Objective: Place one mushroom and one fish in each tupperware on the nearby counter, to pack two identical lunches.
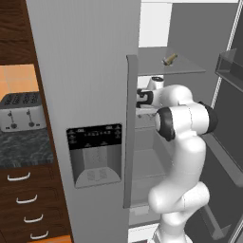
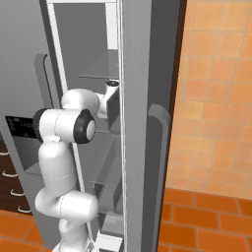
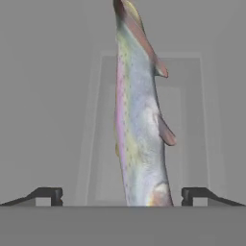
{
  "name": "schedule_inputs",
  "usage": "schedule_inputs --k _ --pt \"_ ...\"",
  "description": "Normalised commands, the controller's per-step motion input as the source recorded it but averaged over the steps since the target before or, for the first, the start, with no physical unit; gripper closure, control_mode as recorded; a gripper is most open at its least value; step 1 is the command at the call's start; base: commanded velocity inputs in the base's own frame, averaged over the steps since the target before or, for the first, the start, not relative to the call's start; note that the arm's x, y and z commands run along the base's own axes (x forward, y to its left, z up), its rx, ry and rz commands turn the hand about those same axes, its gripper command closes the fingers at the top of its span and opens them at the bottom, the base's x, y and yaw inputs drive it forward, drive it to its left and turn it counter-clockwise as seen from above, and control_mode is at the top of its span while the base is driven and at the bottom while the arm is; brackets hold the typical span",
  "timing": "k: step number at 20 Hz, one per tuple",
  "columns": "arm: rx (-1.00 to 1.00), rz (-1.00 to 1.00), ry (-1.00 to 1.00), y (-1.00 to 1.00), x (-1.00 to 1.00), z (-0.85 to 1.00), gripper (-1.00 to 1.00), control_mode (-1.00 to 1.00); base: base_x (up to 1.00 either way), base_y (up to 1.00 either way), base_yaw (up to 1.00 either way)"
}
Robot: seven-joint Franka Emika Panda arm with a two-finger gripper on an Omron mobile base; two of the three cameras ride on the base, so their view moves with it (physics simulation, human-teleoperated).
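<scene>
Over on the left, a silver toaster (image 1: 21, 111) sits on the dark counter (image 1: 23, 149). Next, the white arm reaches into the open fridge (image 1: 85, 71). Its gripper (image 3: 122, 194) is spread wide, a rainbow-colored fish (image 3: 139, 125) lying between the fingers, ungrabbed.

My arm (image 1: 182, 156) is glossy white all over, built of fat rounded segments that swell at each joint like stacked capsules. Dark, almost black rings and end caps mark the joints (image 2: 84, 126). My wrist (image 1: 144, 98) carries a dark collar just behind the hand. My finger tips (image 3: 52, 194) are small, dark, blocky and flat-topped.
</scene>
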Motion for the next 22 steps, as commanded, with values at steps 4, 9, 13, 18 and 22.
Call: schedule_inputs --k 4,9,13,18,22 --pt "0.00 0.00 0.00 -0.06 0.57 -0.17 -1.00 -1.00 0.00 0.00 0.00" --pt "0.01 0.00 0.00 -0.08 0.44 -0.27 -1.00 -1.00 0.00 0.00 0.00" --pt "0.00 0.00 0.00 -0.15 0.19 -0.39 -1.00 -1.00 0.00 0.00 0.00" --pt "0.00 0.00 -0.01 -0.03 -0.04 -0.56 1.00 -1.00 0.00 0.00 0.00" --pt "0.03 0.02 -0.12 0.00 -0.34 -0.28 1.00 -1.00 0.00 0.00 0.00"
